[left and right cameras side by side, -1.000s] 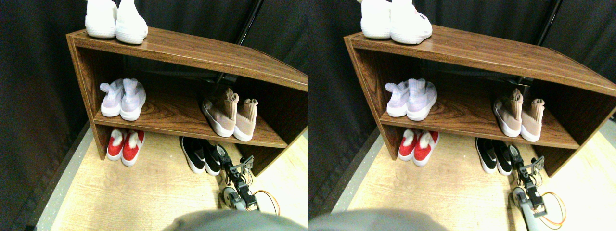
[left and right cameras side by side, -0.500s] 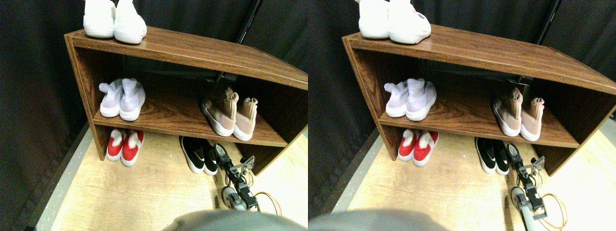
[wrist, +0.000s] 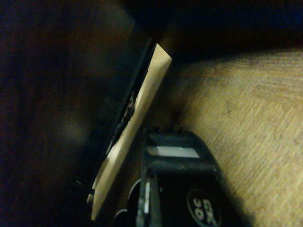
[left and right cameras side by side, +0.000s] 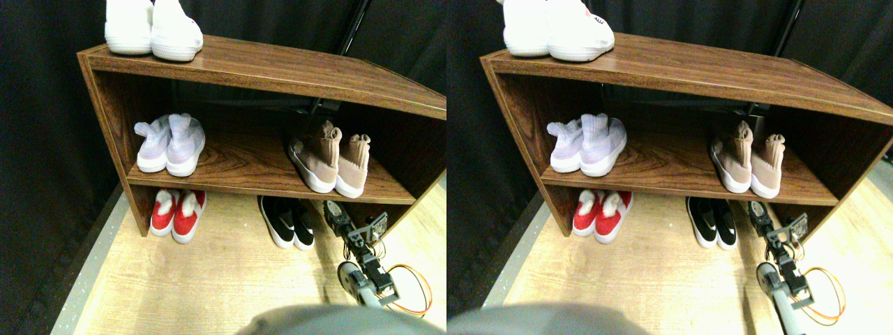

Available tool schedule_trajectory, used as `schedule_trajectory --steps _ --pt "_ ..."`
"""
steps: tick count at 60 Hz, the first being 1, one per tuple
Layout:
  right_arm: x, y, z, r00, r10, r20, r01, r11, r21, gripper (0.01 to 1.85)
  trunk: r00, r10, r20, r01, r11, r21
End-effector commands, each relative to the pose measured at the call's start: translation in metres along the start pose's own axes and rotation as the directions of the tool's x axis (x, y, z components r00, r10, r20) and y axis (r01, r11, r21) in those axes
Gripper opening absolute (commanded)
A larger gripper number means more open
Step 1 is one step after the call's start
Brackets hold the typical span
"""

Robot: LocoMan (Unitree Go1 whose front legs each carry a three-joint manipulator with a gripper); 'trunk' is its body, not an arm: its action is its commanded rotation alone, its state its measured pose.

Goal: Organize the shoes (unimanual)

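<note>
On the floor under the shelf, lower middle of the stereo frame: black slip-ons (left and right cameras side by side: pixel 287 222), side by side, heels outward.
Upper left: white shoes (left and right cameras side by side: pixel 153 29) on the top board of the wooden rack (left and right cameras side by side: pixel 279 68).
Middle left: pale lilac knit pair (left and right cameras side by side: pixel 169 143) on the inner shelf.
Lower left: red pair (left and right cameras side by side: pixel 171 213) on the floor (left and right cameras side by side: pixel 209 279).
Middle right: tan sock sneakers (left and right cameras side by side: pixel 329 159) on the shelf, left one angled against its mate.
Lower right: right gripper (left and right cameras side by side: pixel 336 211), just beside the black pair, apart from it.
Jaw state: cannot tell, gap hidden in both views.
Handling, by judgement: light, soft knit uppers, collars likely to fold; stiffer white soles.
Hold, by judgement: heel or collar rim, the outward-facing part.
Stereo view only: all pairs, rack layout, orange cable (left and right cameras side by side: pixel 411 286).
Wrist view only: close dark jaw frame (wrist: pixel 180 189), floor grain, pale edge strip (wrist: pixel 137 123); no shoe recognisable.
</note>
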Motion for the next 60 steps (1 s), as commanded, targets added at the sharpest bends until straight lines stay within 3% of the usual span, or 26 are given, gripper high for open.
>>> schedule_trajectory --steps 1,14,32,45,60 --pt "-0.002 0.011 0.006 0.997 0.073 -0.003 -0.073 0.997 0.027 0.06 0.9998 -0.016 0.011 0.016 0.9998 -0.009" --pt "-0.018 0.009 0.014 0.992 0.118 0.041 -0.119 0.993 0.014 0.06 0.9995 -0.029 0.014 0.029 0.9996 0.005" --pt "-0.071 0.02 0.018 0.977 0.211 0.025 -0.212 0.976 0.044 0.06 0.9978 -0.058 0.033 0.057 0.9982 0.02" --pt "-0.108 0.039 0.027 0.955 0.295 -0.002 -0.295 0.954 0.059 0.06 0.9961 -0.071 0.052 0.07 0.9973 0.024" --pt "-0.136 0.061 0.034 0.926 0.378 -0.009 -0.378 0.925 0.039 0.06 0.9935 -0.08 0.081 0.078 0.9966 0.026"
